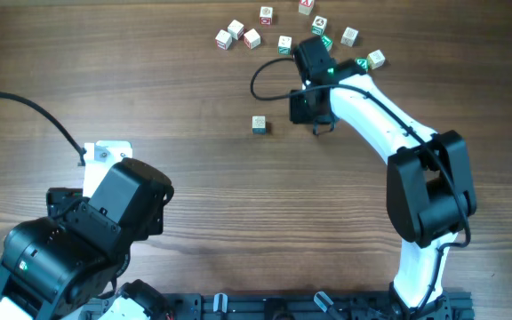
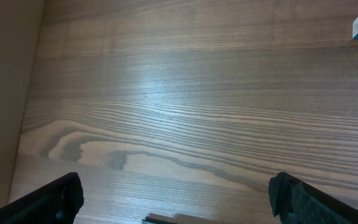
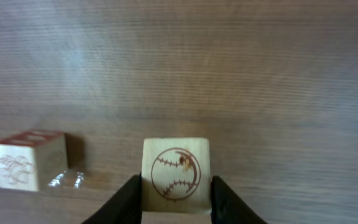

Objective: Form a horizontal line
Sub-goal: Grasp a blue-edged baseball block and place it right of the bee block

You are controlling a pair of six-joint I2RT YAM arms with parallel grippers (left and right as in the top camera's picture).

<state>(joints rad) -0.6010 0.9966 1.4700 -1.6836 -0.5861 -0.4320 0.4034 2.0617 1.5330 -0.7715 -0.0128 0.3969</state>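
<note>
The right gripper [image 3: 175, 194] clamps the baseball-printed cube [image 3: 175, 169], so placing seems in hand; next, it needs setting level, just beside the neighbouring cube [image 3: 27, 160].

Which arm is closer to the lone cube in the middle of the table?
Right. The right gripper, clamping a baseball cube, is just beside the lone cube; the left gripper is far off at the near left.

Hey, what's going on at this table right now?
The right gripper is closed on a baseball cube, a small wooden block with a ball drawn on its face. A second cube sits beside it on the table, and the scattered cubes lie farther off. The left gripper is open and holds nothing.
</note>
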